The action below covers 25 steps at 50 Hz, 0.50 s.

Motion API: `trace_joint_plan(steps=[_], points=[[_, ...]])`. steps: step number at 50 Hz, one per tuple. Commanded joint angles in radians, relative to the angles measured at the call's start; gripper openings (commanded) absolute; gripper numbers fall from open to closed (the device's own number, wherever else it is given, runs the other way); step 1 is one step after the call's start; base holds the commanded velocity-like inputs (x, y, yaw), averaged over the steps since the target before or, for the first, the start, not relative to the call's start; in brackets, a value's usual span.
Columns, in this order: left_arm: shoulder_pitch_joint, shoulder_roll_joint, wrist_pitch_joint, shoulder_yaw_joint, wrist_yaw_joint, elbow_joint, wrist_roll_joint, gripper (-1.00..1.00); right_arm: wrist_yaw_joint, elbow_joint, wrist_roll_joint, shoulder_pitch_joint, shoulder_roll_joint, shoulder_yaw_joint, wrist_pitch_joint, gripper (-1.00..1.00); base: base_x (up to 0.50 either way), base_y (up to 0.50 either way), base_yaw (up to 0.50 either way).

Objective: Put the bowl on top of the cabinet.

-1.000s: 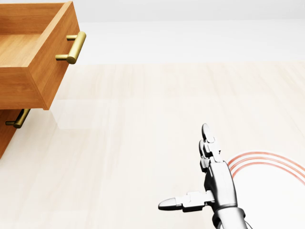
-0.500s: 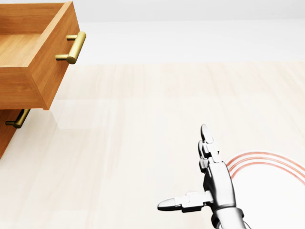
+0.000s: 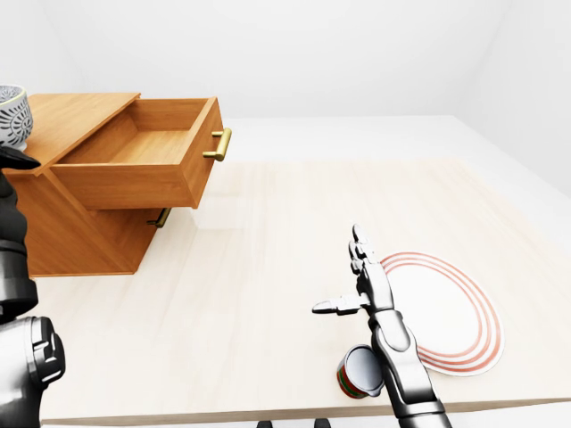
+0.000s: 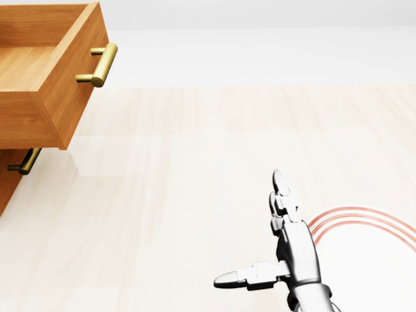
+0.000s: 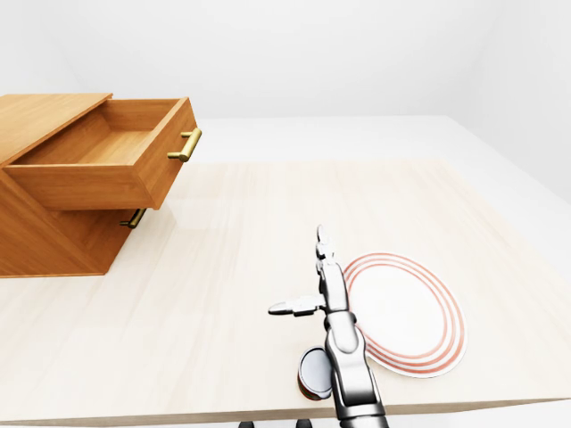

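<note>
Raised over the pale wooden table (image 3: pixel 241 267), the right hand (image 3: pixel 357 285) has its fingers (image 4: pixel 281 188) stretched straight up and its thumb stuck out to the view's left; it is spread wide and holds nothing. Just beside it on the right lies a white plate (image 3: pixel 446 312) with red rings round its rim, and below the hand, near the table's bottom edge, a small can (image 3: pixel 359 373) lies tipped on its side next to the forearm. At the left of the left-eye view the wooden cabinet (image 3: pixel 76 232) stands with its top drawer (image 3: pixel 147 160) pulled out, its brass handle (image 3: pixel 219 144) pointing right. The patterned bowl (image 3: pixel 12 116) sits on the cabinet's top at the far left edge. A dark left arm (image 3: pixel 16 294) rises along that edge beneath the bowl; I cannot tell how its hand is set.
</note>
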Motion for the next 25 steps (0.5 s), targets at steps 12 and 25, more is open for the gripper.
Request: trace_joint_plan(steps=[12, 25], points=[[0.289, -0.169, 0.0, 0.124, -0.396, -0.805, 0.054, 1.0, 0.001, -0.012, 0.001, 0.005, -0.001, 0.001, 0.004, 1.0, 0.0, 0.0, 0.0], [0.349, -0.216, 0.0, 0.152, -0.588, -1.124, 0.093, 1.0, 0.0, -0.011, -0.004, 0.01, 0.001, 0.007, -0.002, 1.0, 0.0, 0.0, 0.0]])
